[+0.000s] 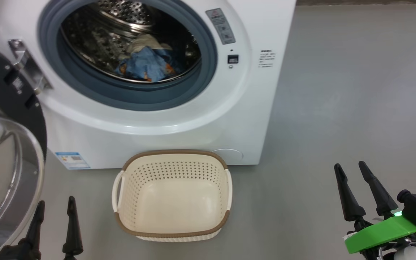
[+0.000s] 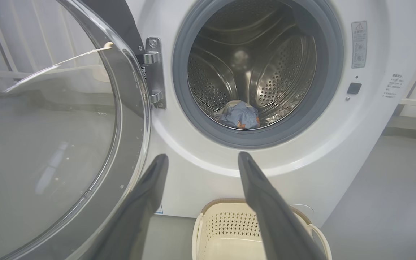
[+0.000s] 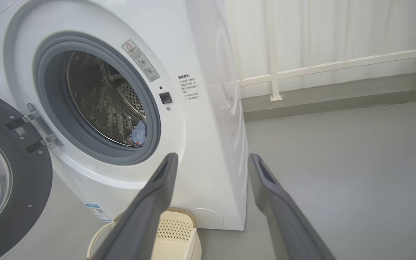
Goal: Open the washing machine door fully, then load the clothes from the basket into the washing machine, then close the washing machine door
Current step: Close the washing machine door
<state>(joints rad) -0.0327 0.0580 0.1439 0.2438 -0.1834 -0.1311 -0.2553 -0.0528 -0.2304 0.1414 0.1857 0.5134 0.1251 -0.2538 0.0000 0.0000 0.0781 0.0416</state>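
Head view: the left gripper sits low, its two dark fingers spread apart and empty. Right beside it, on its outer side, stands the door, swung wide open on its steel hinge. The black rim and the clear glass bowl are close by the outer finger, and I cannot tell whether they touch. On the gripper's inner side, just beside it on the grey floor, is the basket, its bare cream bottom showing. It stands between the two grippers, nearer the left one.

The right gripper is well off to the basket's other side, over open floor. Its jaws are apart too and grip nothing. A bright green plate sits behind its fingers.

Ahead of both grippers is the washing machine, with the basket close against the foot of its white front. A blue label sits at the lower corner ahead of the left gripper.

Further ahead and above the left gripper, past the grey-blue rubber seal, the clothes lie in a heap at the bottom of the steel drum. They are blue fabric with orange prints and a cream piece on top. In the left wrist view that heap shows just beyond the gap between the fingertips.
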